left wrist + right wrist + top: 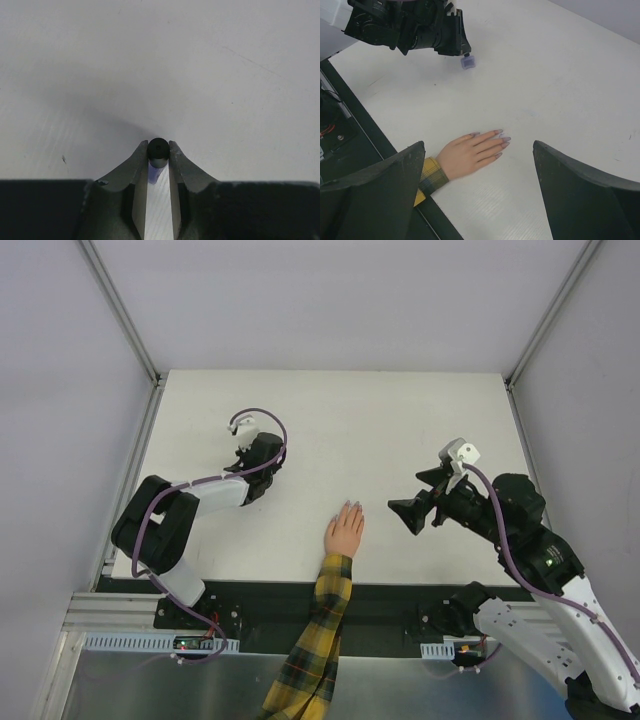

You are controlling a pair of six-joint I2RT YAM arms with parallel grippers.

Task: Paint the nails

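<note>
A pale hand (pixel 345 532) in a yellow-and-dark plaid sleeve (pixel 322 625) lies flat at the table's near edge, fingers pointing away. In the right wrist view its nails (pixel 505 139) look greyish purple. My left gripper (pixel 158 146) is shut on the black cap (pixel 158 149) of a small purple bottle (pixel 154 173), which stands on the table at the back left (pixel 467 62). From above, the left gripper (pixel 241 452) is well left of the hand. My right gripper (pixel 410 512) is open and empty, to the right of the hand, with the hand showing between its fingers (pixel 380 190).
The white table (pixel 400 430) is walled by pale panels on three sides. A black rail (pixel 400 595) with the arm bases runs along the near edge. The left arm's elbow (pixel 150 525) sits near the left edge.
</note>
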